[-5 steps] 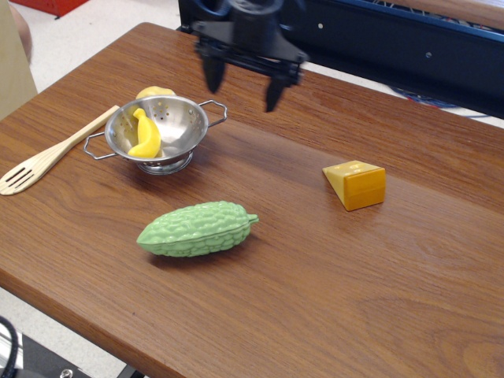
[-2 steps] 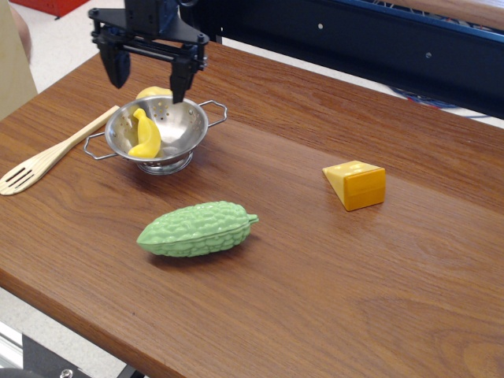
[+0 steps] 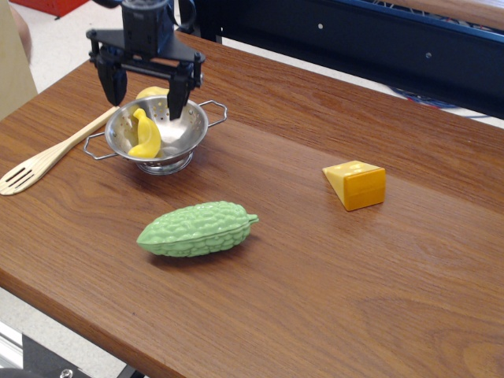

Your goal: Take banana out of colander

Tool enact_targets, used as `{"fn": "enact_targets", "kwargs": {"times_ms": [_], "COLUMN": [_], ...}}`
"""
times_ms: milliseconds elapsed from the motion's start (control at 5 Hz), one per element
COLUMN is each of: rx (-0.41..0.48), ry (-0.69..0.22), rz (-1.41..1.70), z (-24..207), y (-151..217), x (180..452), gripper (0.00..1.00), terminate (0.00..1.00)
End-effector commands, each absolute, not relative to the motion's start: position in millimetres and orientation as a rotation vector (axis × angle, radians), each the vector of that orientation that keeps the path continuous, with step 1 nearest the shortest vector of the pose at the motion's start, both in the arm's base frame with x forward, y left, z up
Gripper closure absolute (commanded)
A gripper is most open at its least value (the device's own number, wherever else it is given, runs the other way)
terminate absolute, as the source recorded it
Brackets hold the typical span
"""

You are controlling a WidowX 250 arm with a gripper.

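The bright-yellow banana (image 3: 145,138) lies inside the shiny steel colander (image 3: 186,131) at the left of the wooden table. My black gripper (image 3: 144,101) hangs open just above the colander's far rim, its two fingers spread wide either side of the bowl's back half. One fingertip (image 3: 175,106) dips near the bowl's inside, the other is over the left rim. The gripper holds nothing and does not touch the banana.
A pale yellow lump (image 3: 150,93) sits behind the colander. A wooden slotted spatula (image 3: 47,157) lies to its left. A green gourd (image 3: 197,228) lies in front, an orange cheese wedge (image 3: 357,184) to the right. A dark blue frame (image 3: 378,39) borders the table's back.
The open gripper moved left from behind the table's middle to over the colander. The objects have not moved.
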State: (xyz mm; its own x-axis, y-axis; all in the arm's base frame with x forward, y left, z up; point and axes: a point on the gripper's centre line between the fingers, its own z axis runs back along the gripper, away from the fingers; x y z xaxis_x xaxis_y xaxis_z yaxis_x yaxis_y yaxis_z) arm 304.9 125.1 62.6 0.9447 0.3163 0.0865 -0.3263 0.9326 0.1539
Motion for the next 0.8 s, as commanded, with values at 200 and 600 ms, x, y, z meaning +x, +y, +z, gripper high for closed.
{"fn": "enact_targets", "kwargs": {"times_ms": [200,600], "rx": [0.168,0.145], "ry": [-0.124,-0.141], "rz": [0.387,0.452], "z": [49,34], "y": [118,113], "x": [311,311], "gripper": [0.00,0.00], "terminate": [0.00,0.00]}}
